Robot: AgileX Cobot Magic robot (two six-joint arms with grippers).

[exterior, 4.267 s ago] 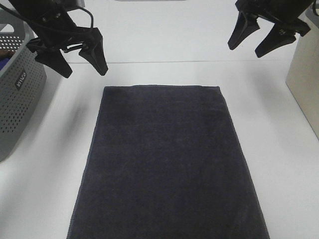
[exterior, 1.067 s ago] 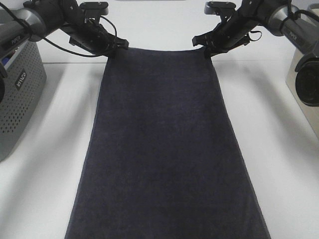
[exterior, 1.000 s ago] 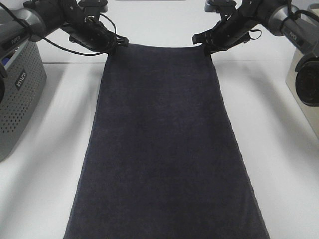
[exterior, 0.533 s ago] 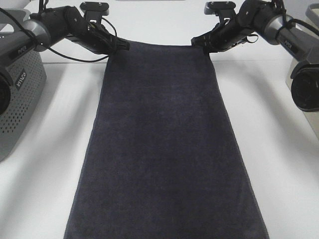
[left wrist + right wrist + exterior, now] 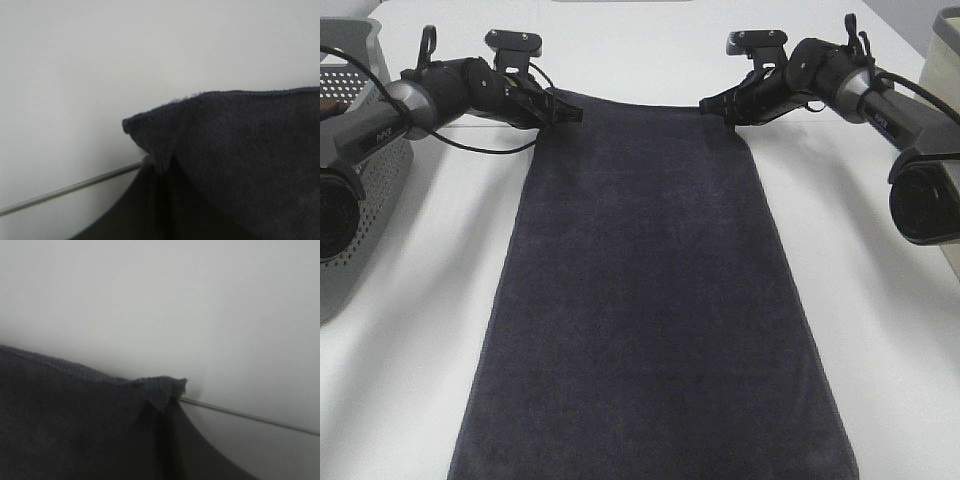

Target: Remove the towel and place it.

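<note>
Towel (image 5: 650, 290) far edge raised higher | both jaws clamped on corners

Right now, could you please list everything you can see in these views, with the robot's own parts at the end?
towel: one, dark charcoal grey, spread lengthwise down the middle of the table, its two far corners pinched and lifted.
basket: one, grey and perforated, at the left edge of the table, partly hidden behind the left arm.
box: one, beige, at the far right edge, only partly in view.
table: one, white, under everything.
left gripper: one, black, shut on the towel's far left corner.
right gripper: one, black, shut on the towel's far right corner.
</note>
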